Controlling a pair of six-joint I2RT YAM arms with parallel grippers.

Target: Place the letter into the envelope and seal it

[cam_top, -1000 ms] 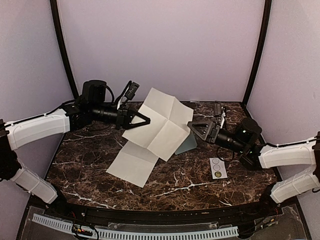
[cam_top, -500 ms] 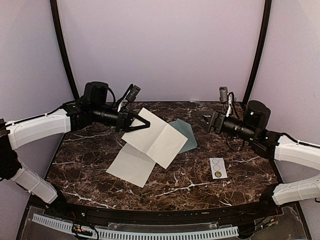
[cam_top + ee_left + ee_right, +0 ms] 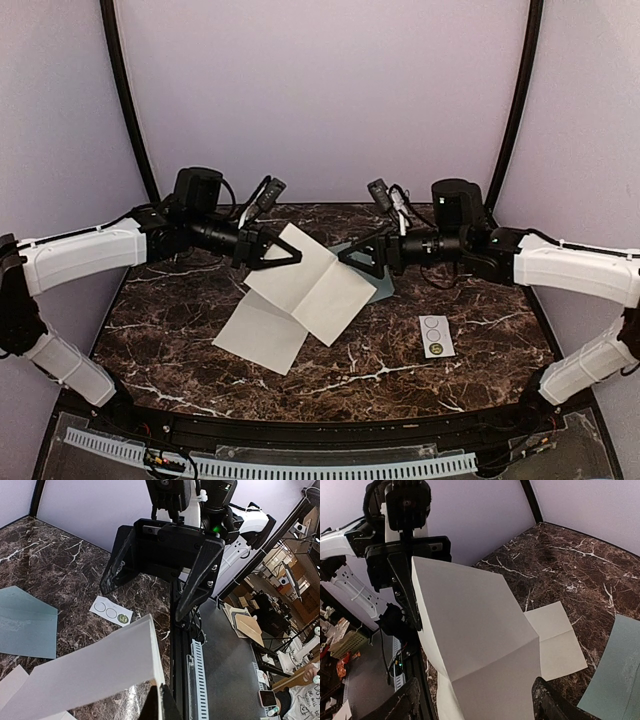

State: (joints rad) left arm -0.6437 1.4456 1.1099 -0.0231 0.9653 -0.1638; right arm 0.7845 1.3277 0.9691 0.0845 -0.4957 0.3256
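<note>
left gripper [image 3: 291,252] pinches the plain letter [image 3: 312,287]; strip [image 3: 435,336] bears three circles.

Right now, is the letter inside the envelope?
No, the left gripper holds the letter by an edge, while the envelope lies flat on the table.

Matt paper, smooth apart from sharp fold creases: off-white creased paper letter [image 3: 318,290]. Also matt paper, faintly mottled: pale blue-green paper envelope [image 3: 25,625]. Polished stone-look finish with white veins and a soft sheen: dark brown marble-pattern table top [image 3: 400,370]. Smooth, printed with circles: small white card strip [image 3: 435,336]. Black matt plastic, finely ridged: left gripper [image 3: 297,256], right gripper [image 3: 142,602]. Smooth semi-gloss plastic: white arm shells [image 3: 80,255]. Flat matt: pale lilac back wall [image 3: 320,90].
</note>
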